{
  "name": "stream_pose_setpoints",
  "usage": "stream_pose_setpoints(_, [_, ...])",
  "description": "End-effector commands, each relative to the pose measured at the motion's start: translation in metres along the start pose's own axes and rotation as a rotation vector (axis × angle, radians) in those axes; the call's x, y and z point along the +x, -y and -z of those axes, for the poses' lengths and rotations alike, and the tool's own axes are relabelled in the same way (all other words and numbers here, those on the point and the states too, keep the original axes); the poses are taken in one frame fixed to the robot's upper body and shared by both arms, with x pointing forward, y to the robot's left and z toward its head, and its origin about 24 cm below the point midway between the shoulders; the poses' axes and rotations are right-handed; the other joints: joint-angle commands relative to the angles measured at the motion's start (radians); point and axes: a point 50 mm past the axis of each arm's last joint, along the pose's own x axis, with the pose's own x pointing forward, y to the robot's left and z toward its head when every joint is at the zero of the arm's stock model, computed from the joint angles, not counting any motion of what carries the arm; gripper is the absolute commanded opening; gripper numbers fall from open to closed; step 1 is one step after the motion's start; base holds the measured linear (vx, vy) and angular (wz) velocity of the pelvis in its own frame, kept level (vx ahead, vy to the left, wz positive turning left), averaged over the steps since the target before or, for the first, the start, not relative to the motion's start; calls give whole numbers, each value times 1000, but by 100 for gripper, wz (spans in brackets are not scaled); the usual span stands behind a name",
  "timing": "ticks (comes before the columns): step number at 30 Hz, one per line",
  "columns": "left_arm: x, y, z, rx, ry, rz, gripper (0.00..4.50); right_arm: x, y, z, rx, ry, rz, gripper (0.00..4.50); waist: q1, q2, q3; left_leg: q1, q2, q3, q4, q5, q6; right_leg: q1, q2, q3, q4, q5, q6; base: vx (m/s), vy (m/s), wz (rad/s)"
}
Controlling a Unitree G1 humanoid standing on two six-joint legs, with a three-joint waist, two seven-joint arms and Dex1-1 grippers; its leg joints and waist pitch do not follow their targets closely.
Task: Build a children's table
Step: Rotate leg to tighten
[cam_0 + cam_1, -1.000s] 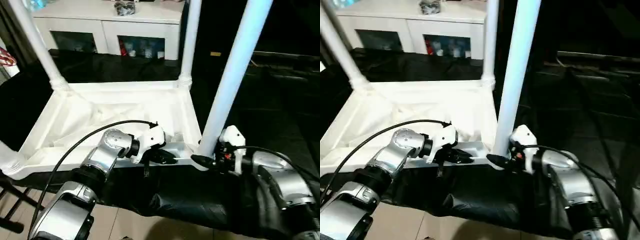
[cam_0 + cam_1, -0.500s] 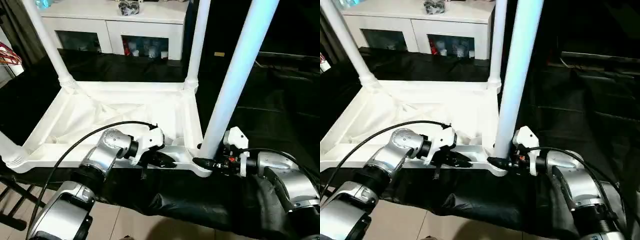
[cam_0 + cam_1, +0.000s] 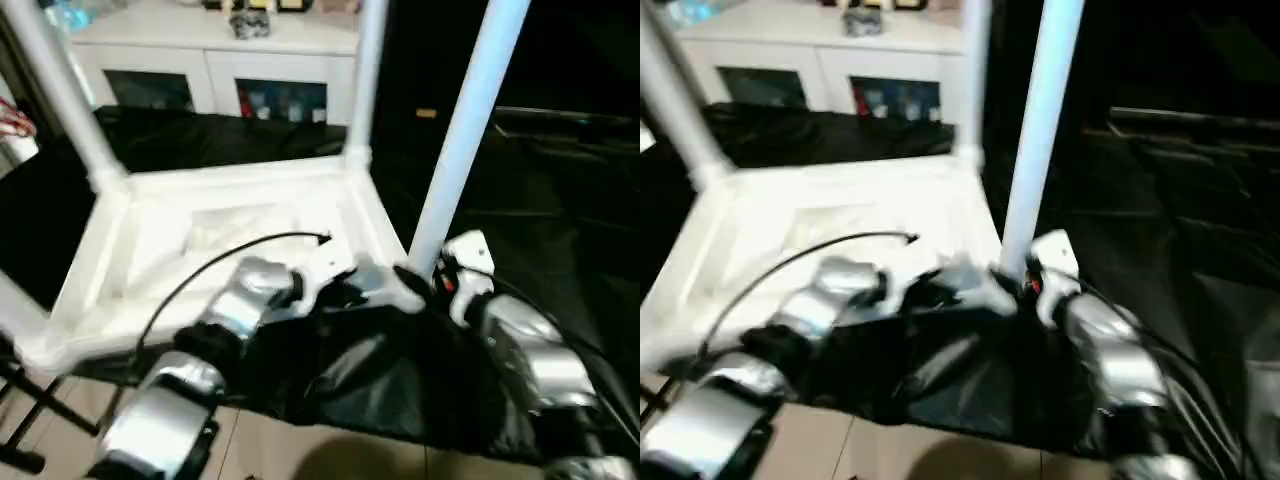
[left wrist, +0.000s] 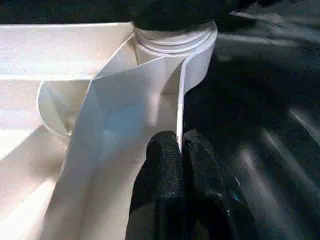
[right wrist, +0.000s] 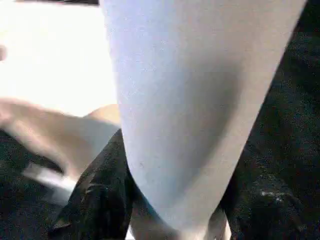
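- Four long tapered round white plastic legs stand up from the corner sockets of the small white plastic children's table [image 3: 230, 215], which lies upside down with its raised rim upward on a counter draped in black sheeting [image 3: 390, 375]; the leg nearest the robot's left is cut by the picture's edge.
- Behind the table stands a white cabinet with shelf openings [image 3: 250, 70].
- At the table's near right corner the right gripper [image 5: 165, 200] has one black finger on either side of the near right white leg [image 3: 462, 130], low down by its socket; the jaws stand about half wide and close on the leg, though I cannot tell whether they truly clamp it.
- Just beside that corner, on the table's near rim, the left gripper [image 4: 181, 155] is pinched tight on the thin white rim wall [image 4: 179, 100].
- Judged from this, the step in hand is shifting the table with both grippers, the legs already in their sockets.
- The next move likely calls for a firm hold on the leg and the rim while the table is shifted.
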Motion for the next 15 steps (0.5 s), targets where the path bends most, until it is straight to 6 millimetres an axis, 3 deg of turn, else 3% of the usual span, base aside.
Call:
stream_pose_setpoints(1, [16, 1, -36, 64, 92, -72, 0, 25, -60, 20, 76, -84, -167, 196, -6, 8, -53, 8, 31, -23, -81, -361, -12, 29, -58, 32, -82, -380, -169, 0, 0, 0])
stream_pose_setpoints(3, [16, 2, -36, 68, 89, -62, 0, 27, -61, 18, 73, -80, -164, 196, -12, -2, -54, 8, 31, -20, -80, -367, -6, 31, -54, 33, -83, -338, -176, 0, 0, 0])
stream_pose_setpoints(4, [16, 3, -34, 77, 86, -44, 0, 30, -64, 14, 71, -57, -180, 196, -14, -2, -55, 10, 31, -17, -78, -366, 2, 30, -55, 35, -82, -314, -188, 0, 0, 0])
stream_pose_setpoints(7, [13, 4, -32, 100, 86, -16, 0, 30, -64, 10, 88, -36, -212, 266, -16, 1, -58, 6, 32, -16, -75, -325, 23, 36, -55, 35, -76, -255, -206, 0, 0, 0])
stream_pose_setpoints(11, [5, 3, -26, 111, 96, 29, 0, 21, -54, 9, 68, -38, -260, 294, -19, 0, -62, 2, 33, -15, -73, -288, 41, 40, -55, 34, -69, -207, -222, 0, 0, 0])
stream_pose_setpoints(15, [-2, 1, -21, 122, 94, 56, 0, 9, -44, 9, 44, -52, -321, 327, -16, -8, -63, 2, 35, -10, -67, -247, 69, 42, -55, 36, -66, -167, -238, 0, 0, 0])
